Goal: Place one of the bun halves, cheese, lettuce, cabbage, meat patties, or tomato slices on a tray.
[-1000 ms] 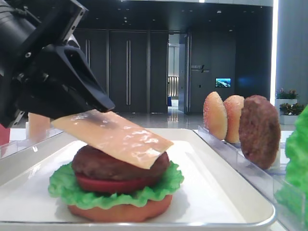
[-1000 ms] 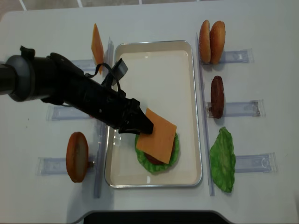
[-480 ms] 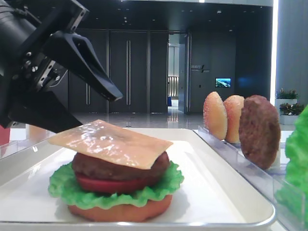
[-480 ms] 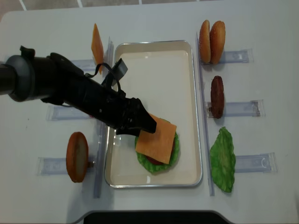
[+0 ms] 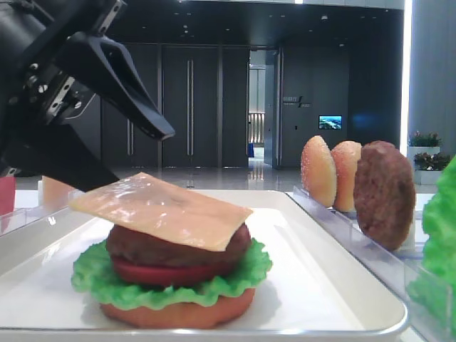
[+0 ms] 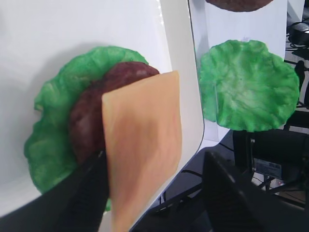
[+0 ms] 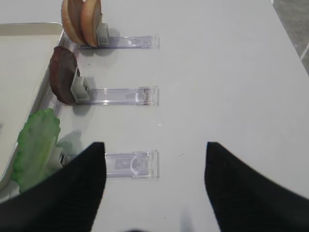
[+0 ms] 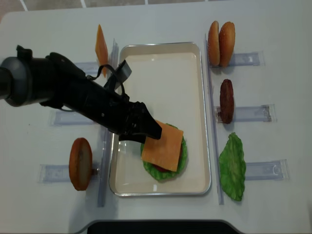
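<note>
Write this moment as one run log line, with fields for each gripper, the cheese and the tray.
left gripper: open, at cheese edge | right gripper: open, empty | cheese: on patty | tray: holds burger stack

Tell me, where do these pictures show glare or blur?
High exterior view: the cheese shines with whitish glare and the tray rim gleams; the near lettuce leaf is blurred. Left wrist view: the left gripper's dark fingers look soft, out of focus.

White table (image 8: pixel 273 29) carries the tray (image 8: pixel 204 117) and, seemingly, clear racks (image 8: pixel 251 113).
</note>
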Available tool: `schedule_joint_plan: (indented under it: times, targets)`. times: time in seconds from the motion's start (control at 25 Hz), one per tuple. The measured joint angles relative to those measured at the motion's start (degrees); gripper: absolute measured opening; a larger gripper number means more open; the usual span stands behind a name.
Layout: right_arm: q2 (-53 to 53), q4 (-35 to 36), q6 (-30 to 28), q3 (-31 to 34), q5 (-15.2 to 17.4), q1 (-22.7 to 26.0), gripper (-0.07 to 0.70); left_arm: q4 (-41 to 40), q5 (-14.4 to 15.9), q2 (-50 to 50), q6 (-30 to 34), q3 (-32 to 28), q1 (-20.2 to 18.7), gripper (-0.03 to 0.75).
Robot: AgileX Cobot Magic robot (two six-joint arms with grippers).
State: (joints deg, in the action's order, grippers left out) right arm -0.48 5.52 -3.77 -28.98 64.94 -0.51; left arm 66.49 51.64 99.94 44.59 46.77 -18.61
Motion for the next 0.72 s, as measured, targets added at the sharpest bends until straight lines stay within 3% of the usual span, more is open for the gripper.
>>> schedule_joint_plan:
  times: [0.28,0.72]
  targets:
    - [0.0,0.0,0.0,0.0,0.0,0.0,0.427,-2.11,-0.17,-2.07,-1.6,0.0,0.0,0.463]
    - [0.0,0.0,0.0,0.0,0.0,0.0,0.427,-15.83,-1.34,-7.87,-10.74,1.48,0.0,0.463]
